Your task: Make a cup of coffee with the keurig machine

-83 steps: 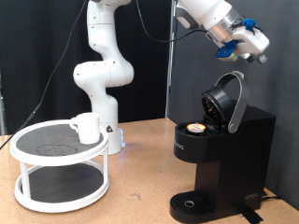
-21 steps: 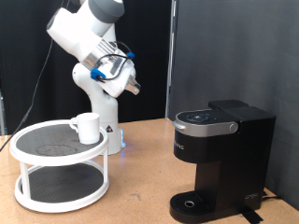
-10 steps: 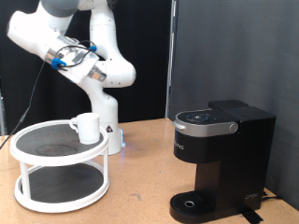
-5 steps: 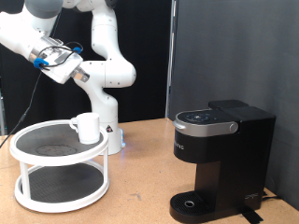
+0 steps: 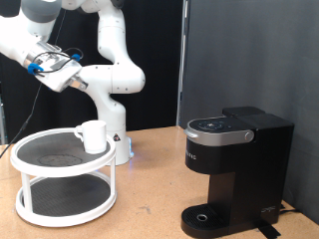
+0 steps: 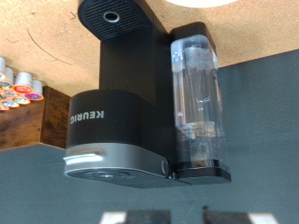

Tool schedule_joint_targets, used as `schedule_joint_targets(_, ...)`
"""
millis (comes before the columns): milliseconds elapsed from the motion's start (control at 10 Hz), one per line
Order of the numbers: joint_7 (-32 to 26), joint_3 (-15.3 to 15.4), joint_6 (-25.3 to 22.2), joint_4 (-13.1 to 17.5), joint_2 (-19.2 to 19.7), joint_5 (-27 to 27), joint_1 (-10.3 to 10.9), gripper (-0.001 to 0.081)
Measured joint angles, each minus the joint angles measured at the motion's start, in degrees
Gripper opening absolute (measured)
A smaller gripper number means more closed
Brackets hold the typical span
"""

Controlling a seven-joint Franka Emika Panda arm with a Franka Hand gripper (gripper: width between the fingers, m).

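Observation:
The white cup stands upright on the top tier of a round white stand, at the exterior view's left. The black keurig machine stands at the right with its lid shut; the wrist view shows it too, with its clear water tank. My gripper hangs high at the upper left, above the cup and slightly left of it, well clear of it. Its fingertips barely show at the edge of the wrist view, wide apart with nothing between them.
The two-tier white stand sits on the wooden table at the exterior view's left. The robot's white base is just behind the cup. A wooden rack of coffee pods shows beside the machine in the wrist view.
The machine's lid, open over a pod at first, is now shut. My arm has swung from above the machine across to the exterior view's left, ending high over the stand.

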Motion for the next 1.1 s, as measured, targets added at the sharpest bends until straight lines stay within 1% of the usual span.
schedule_joint_targets(300,0.94,-1.44,-0.1,0.54,1.42,-1.14,-0.8,0.0)
schedule_joint_targets(600,1.07,-2.47,-0.97,0.84,3.01,-5.26,-1.43,0.0)
schedule_joint_targets(800,0.31,-3.65,-1.01,0.83,3.78,-6.8,-1.51,0.0012)
schedule_joint_targets(900,-0.2,-4.26,-0.97,0.78,4.06,-6.89,-1.51,0.0184)
schedule_joint_targets(1000,-0.91,-4.92,-0.84,0.68,4.17,-6.8,-1.52,0.0184)
schedule_joint_targets(1100,-1.6,-5.5,-0.57,0.49,4.18,-6.53,-1.52,0.0378)
